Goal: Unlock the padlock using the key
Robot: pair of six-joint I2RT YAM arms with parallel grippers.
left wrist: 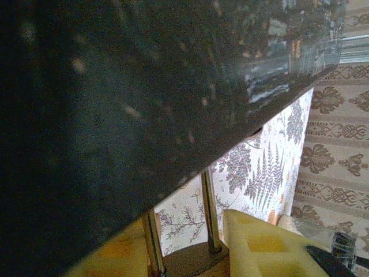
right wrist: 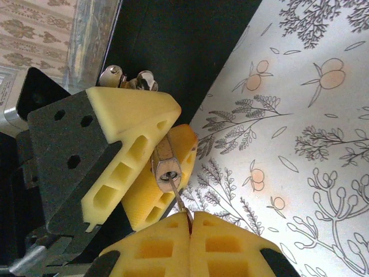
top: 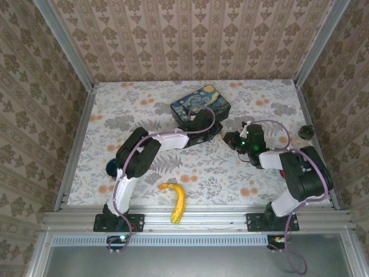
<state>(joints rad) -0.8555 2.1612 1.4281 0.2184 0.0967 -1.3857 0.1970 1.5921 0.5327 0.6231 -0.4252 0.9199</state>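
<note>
The left gripper (left wrist: 193, 257) holds the little padlock (right wrist: 165, 166) just by the tin box (top: 200, 104). The right gripper (right wrist: 190, 242) pinches the thin key (right wrist: 180, 201) at its keyhole. A crooked turn could bend the key.

Place: I am looking into a robot test cell dressed up like a home.
Walls: patterned wallpaper (top: 190, 40) on three sides, set in a metal frame (top: 64, 46).
Table: floral cloth (top: 196, 173).
Mounts: arm bases (top: 118, 222) bolted to a rail (top: 196, 218).
</note>
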